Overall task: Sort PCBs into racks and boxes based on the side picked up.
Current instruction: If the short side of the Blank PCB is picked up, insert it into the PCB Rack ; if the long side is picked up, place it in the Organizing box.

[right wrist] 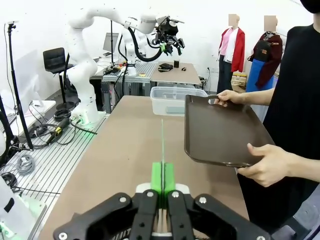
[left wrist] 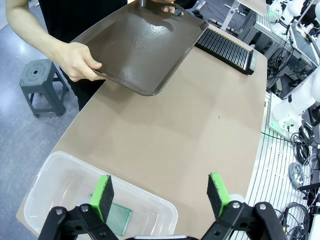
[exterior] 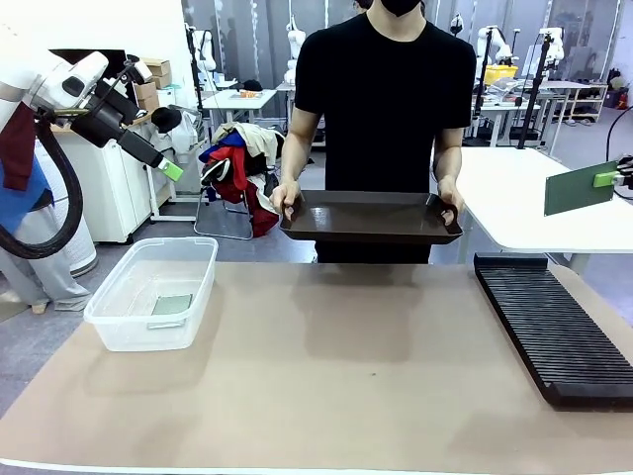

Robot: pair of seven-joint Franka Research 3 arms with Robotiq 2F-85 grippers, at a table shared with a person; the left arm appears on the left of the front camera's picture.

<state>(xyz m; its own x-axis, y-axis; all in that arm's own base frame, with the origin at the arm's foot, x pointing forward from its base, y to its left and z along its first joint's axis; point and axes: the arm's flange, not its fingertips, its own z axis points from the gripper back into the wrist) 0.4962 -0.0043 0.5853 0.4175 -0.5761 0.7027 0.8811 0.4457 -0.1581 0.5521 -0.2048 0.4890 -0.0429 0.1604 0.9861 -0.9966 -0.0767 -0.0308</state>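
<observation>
Two PCBs in sight. One PCB (exterior: 579, 187) is clamped by its edge in the right gripper (exterior: 605, 178), raised at the right side, above and behind the rack (exterior: 550, 328); the front view shows its dark green face. The right wrist view sees that board edge-on, a thin upright line between pads (right wrist: 158, 177) pressed together on it. The other PCB (exterior: 172, 304) lies flat on the floor of the tub (exterior: 117, 301), which sits on the table (exterior: 336, 396) at the left. Left gripper (exterior: 170, 168) is held high at the left, above and behind the tub, fingers spread wide with nothing between them; its wrist view looks down on the tub's near end with the board (left wrist: 116, 218) just beside one pad (left wrist: 103, 195). The rack lies flat along the table's right edge; I cannot tell whether any slot is filled. Person at the far side holds a brown tray (exterior: 371, 217) with both hands, one hand (exterior: 285, 198) on each end, lifted clear of the table.
</observation>
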